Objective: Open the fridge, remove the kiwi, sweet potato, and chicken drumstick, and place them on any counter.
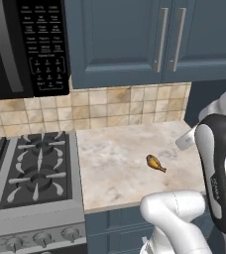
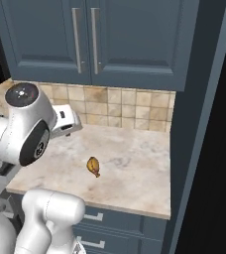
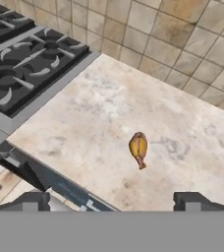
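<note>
Beige marbled counter (image 1: pixel 115 163) ran between a gas stove (image 1: pixel 28 173) on one side and a tall dark panel (image 2: pixel 199 124) on the other, with tiled backsplash (image 1: pixel 110 106) and blue cabinets (image 1: pixel 135 34) behind. On it lay the drumstick (image 1: pixel 155 162), alone near the middle of the slab and somewhat toward the front edge, bone tip pointing toward that edge. The gripper (image 3: pixel 111 202) hung back from the counter, jaws spread wide, nothing between them; the hand view showed the drumstick lying free ahead of the tips.

Judged from this, the drumstick looked ready to be grasped, and the step in hand was a clean approach: move closer and down, bringing the open fingers toward the meat. Bare stone surrounded it on every side, leaving room for the kiwi and sweet potato. The panel hemmed in one end of the slab, the stove's raised grates the other, and the cabinets hung low over the back.
</note>
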